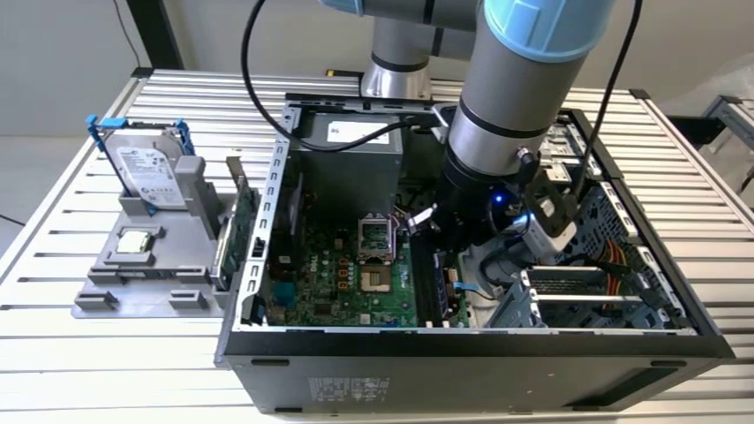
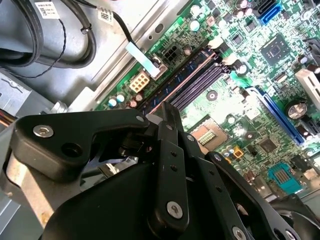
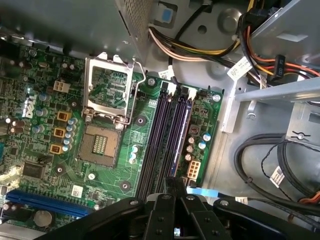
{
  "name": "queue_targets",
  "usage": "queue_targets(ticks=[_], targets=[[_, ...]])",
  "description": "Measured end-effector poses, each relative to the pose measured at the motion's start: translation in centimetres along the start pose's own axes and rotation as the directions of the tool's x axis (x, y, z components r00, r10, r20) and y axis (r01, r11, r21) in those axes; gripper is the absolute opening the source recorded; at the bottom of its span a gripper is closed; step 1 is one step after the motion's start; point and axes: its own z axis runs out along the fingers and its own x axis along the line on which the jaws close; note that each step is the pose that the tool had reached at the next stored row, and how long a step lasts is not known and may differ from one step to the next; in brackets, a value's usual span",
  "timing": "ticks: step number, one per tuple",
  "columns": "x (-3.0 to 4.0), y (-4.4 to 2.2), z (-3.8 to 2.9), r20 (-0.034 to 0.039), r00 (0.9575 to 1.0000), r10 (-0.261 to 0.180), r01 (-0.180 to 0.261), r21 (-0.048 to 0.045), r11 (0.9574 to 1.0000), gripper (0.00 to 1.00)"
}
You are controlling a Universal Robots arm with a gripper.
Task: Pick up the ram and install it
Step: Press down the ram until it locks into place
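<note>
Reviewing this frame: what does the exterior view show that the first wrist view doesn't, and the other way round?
Exterior view: the arm, the whole computer case on the slatted table, and a hard drive and green card standing beside the case.
First wrist view: the gripper from close up, right over the memory slots.
Shared: the green motherboard, its open processor socket and those slots.

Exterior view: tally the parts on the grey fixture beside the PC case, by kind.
hard drive with blue frame: 1
green card with metal bracket: 1
small square chip lying flat on the grey fixture: 1
Total: 3
</note>
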Motion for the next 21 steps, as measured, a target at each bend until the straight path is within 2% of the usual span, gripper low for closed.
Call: queue_targets(ticks=[21], targets=[[0.00,0.00,0.00,-0.0003,0.9986,-0.053,0.053,0.0005,0.9986,0.00]])
